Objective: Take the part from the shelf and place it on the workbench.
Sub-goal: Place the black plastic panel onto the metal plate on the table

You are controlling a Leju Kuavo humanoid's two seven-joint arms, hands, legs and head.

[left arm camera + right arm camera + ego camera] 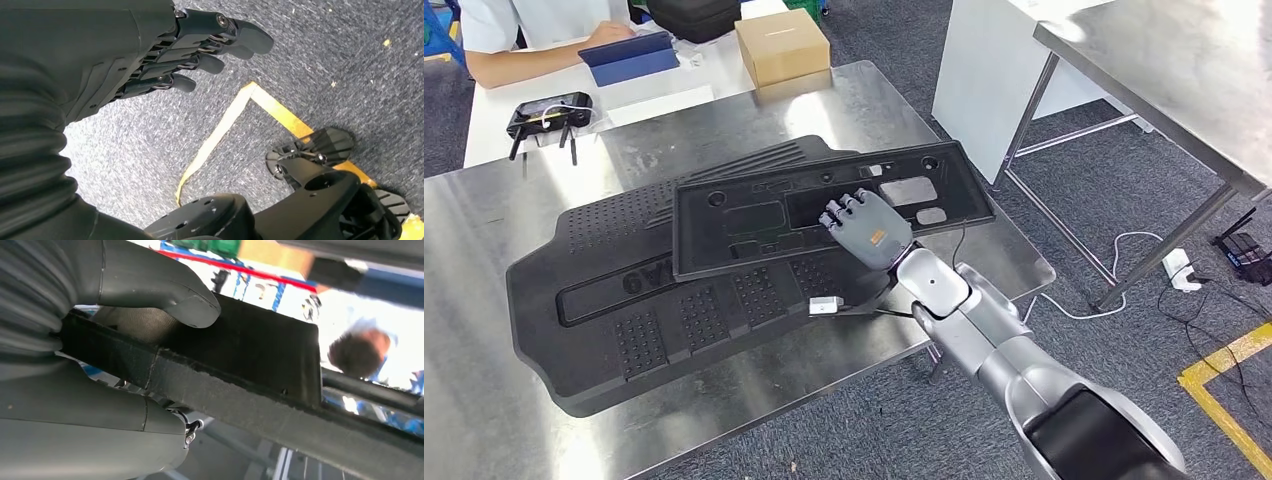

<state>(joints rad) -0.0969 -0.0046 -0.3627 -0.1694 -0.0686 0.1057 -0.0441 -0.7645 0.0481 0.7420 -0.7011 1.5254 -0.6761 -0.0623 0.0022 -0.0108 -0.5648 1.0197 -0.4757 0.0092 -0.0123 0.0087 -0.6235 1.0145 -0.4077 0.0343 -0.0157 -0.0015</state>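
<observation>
Gripping the near long edge of the flat black part [824, 215], the right hand [869, 228] has its fingers [849, 207] laid over the top face, while the right wrist view shows the thick thumb [165, 292] pressed against the other side of the same edge, so the hand is clamped on the part. The part is a long rectangular tray-like panel with moulded recesses and round holes. It is held slightly tilted above a larger black ribbed mat [624, 300], which rests on the steel table [484, 420]. Its far right corner reaches toward the table's right edge.

The left hand [200, 50] hangs over grey carpet and a yellow floor line [225, 125], its fingers loosely apart and holding nothing.

Beyond the steel table, a cardboard box [782, 45], a blue tablet [629, 58] and a black controller [549, 115] sit on a white surface where a person [534, 30] rests an arm.
</observation>
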